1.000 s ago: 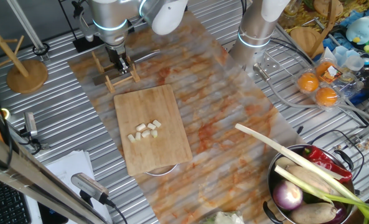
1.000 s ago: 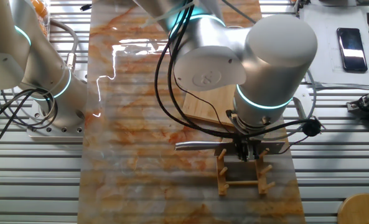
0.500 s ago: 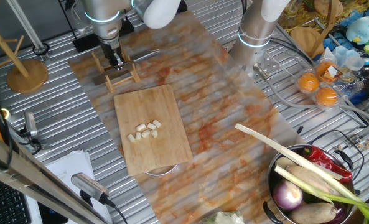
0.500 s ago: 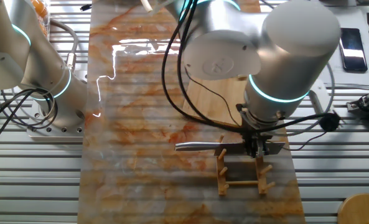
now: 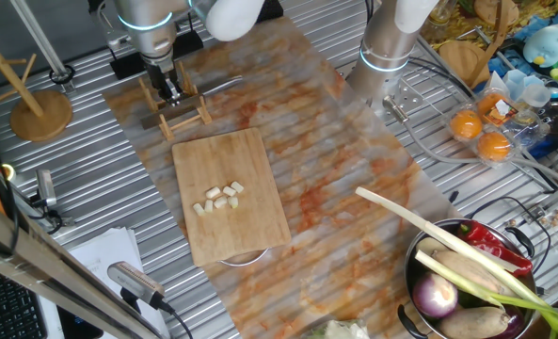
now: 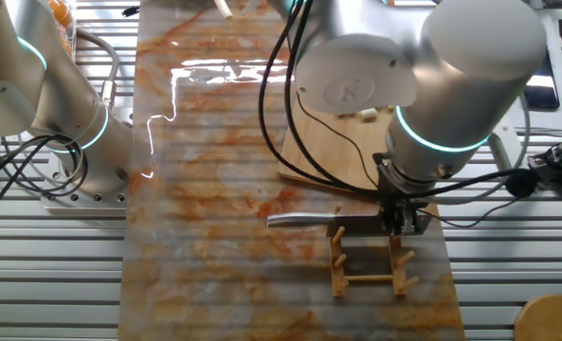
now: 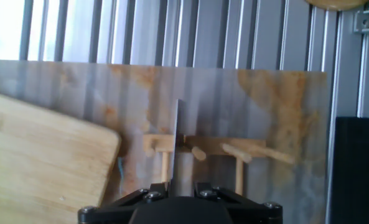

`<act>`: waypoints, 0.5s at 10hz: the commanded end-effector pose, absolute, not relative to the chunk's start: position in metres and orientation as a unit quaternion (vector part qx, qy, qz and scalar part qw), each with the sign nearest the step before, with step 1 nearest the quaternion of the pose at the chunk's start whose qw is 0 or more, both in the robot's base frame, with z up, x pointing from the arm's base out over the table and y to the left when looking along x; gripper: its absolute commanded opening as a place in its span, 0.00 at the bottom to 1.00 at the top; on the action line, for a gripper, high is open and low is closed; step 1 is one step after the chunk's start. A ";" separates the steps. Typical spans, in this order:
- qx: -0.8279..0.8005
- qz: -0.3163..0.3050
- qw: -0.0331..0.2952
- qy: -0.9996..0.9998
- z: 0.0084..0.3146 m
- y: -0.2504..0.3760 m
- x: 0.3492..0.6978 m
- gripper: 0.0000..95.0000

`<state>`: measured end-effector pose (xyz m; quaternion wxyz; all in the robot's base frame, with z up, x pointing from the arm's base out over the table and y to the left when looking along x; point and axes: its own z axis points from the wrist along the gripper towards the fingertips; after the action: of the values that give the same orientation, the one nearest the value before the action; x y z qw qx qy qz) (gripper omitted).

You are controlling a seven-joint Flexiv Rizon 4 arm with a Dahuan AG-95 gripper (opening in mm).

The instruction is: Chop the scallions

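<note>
Several short pale scallions chunks [image 5: 218,198] lie on the wooden cutting board [image 5: 250,179], whose corner also shows in the hand view [image 7: 41,155]. A knife rests on edge in the small wooden rack [image 5: 186,115], blade [image 5: 220,85] pointing right. In the other fixed view its blade [image 6: 299,220] sticks out left of the rack [image 6: 368,267]. My gripper [image 5: 169,89] hangs just above the blade, jaws open on either side of the thin blade [image 7: 177,143]. The handle is clear of my hand.
A metal bowl [image 5: 412,273] at the front right holds a purple onion [image 5: 436,297], a red pepper and a long green-leafed stalk [image 5: 429,231]. A second arm's base [image 5: 387,52] stands at the back. A round wooden stand [image 5: 39,115] is at the left.
My gripper has drawn up a little over the rack while the knife stayed still on it. The scallion chunks and the board have not moved.
</note>
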<state>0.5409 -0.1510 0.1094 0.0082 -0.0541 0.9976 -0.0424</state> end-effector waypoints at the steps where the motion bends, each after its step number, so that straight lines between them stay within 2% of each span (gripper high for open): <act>1: -0.055 -0.038 0.004 0.998 0.122 -0.142 0.549 0.20; 3: -0.050 -0.039 0.003 0.998 0.129 -0.133 0.556 0.20; 4: -0.047 -0.038 0.003 0.998 0.134 -0.129 0.559 0.00; 5: -0.047 -0.036 0.003 0.998 0.137 -0.126 0.563 0.00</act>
<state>0.5644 -0.1253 0.1375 0.0033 -0.0465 0.9983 -0.0363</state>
